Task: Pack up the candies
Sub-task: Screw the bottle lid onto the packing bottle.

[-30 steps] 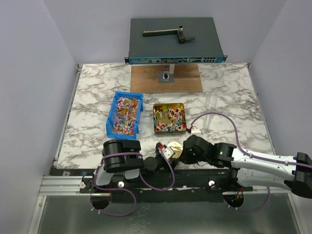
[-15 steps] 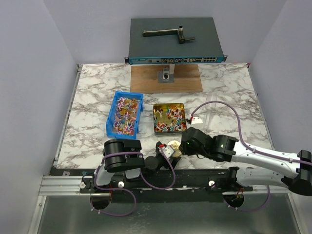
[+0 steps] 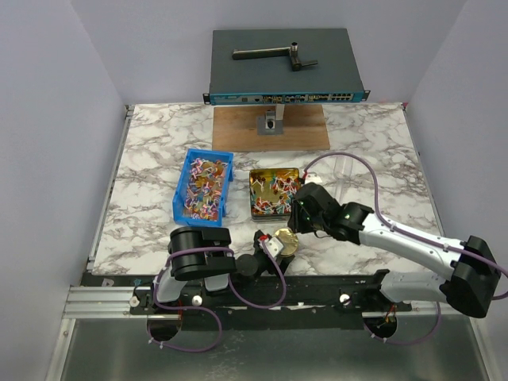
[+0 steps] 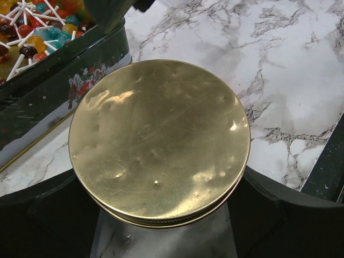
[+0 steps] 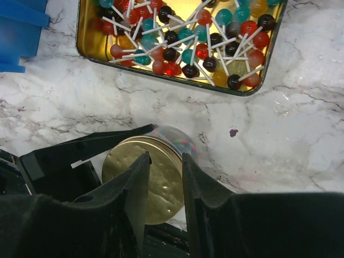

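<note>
Candies (image 3: 204, 189): loose heap in the blue bin (image 3: 198, 221), just left of the tin (image 4: 59, 80). What look like a few more show through the glass of the jar (image 5: 183, 142).
Tin: open and full of lollipops (image 5: 183, 48), which are not the wrapped sweets.
Jar: upright on the table (image 3: 151, 159), just in front of the tin, with the gold lid (image 4: 159, 142) seated on it.
Left gripper (image 4: 161, 215): closed about the jar below the lid, a finger on either side.
Right gripper (image 5: 164, 161): over the lid, on the jar's tin side. Its fingers (image 5: 137, 188) are narrowly parted with nothing between them.
Handling, judged: each candy is light and hard-centred with a slick, crinkly wrapper. One is likely to slip or to drag its neighbours from the heap.
Hold, judged: pinch one across its body from above, not by the wrapper ends. Gentle force should suffice.
Step, judged: the lid looks due to come off before any candy can go in.
Risk, judged: a dropped candy may skid on the marble in front of the tin.
</note>
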`<act>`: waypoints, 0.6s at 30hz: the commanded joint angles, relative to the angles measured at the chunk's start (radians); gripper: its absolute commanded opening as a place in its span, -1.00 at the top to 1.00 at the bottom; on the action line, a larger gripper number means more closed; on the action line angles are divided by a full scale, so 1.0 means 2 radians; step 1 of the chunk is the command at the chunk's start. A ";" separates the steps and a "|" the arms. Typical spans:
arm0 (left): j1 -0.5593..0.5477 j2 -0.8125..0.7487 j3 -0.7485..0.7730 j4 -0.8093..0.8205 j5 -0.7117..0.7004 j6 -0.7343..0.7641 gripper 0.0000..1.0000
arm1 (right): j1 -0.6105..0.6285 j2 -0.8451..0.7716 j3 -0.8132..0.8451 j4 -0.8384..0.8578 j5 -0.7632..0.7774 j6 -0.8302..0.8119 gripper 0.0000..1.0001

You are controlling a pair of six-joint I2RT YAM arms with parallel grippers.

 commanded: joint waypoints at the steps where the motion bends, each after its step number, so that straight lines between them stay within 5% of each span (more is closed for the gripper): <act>1: 0.004 0.029 -0.008 0.036 0.013 -0.017 -0.57 | -0.015 0.022 -0.013 0.053 -0.058 -0.029 0.33; 18: 0.005 0.031 -0.006 0.035 0.017 -0.017 -0.61 | -0.033 0.029 -0.058 0.077 -0.100 -0.042 0.46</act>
